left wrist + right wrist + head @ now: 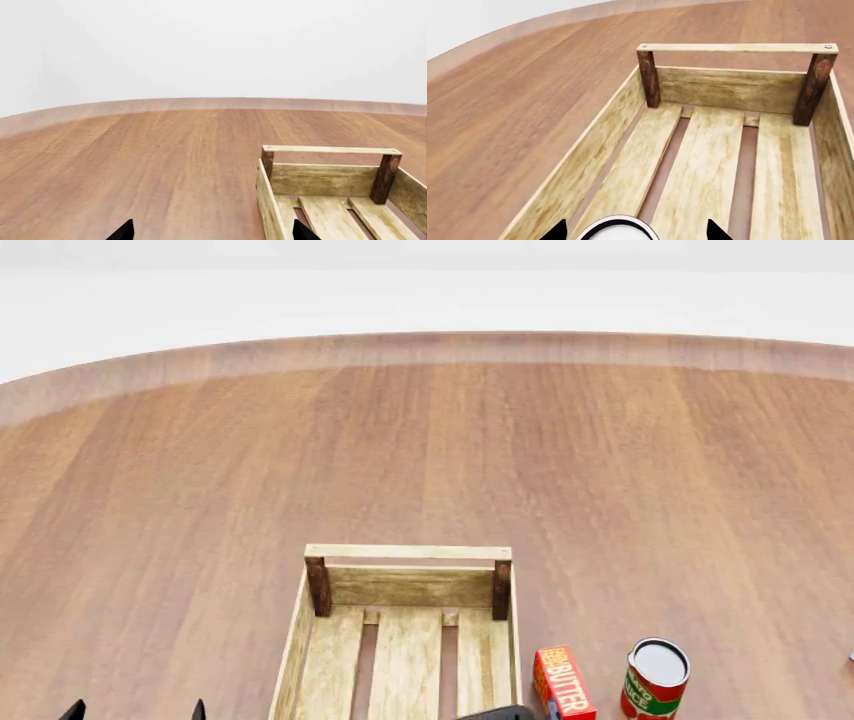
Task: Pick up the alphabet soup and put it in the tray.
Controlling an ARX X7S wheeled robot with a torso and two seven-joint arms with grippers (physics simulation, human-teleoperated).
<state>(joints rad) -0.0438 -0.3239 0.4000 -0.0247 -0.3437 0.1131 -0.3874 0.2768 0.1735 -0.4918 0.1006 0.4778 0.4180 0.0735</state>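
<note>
The tray [594, 150] is a light-wood slatted crate with dark corner posts; it also shows in the head view, the tray [296, 640], and in the left wrist view, the tray [267, 195]. My right gripper [637, 232] hangs over the tray's near end, open above the alphabet soup [617, 231]. Only the can's pale top and dark rim show, and its label is hidden. In the head view only a dark edge of the right gripper [501, 712] shows. My left gripper [213, 232] is open over bare wood left of the tray, and the left gripper [134, 710] holds nothing.
A red butter box [563, 682] and a red-and-green can [655, 678] stand just right of the tray. The round wooden table's rim [427, 345] curves far behind.
</note>
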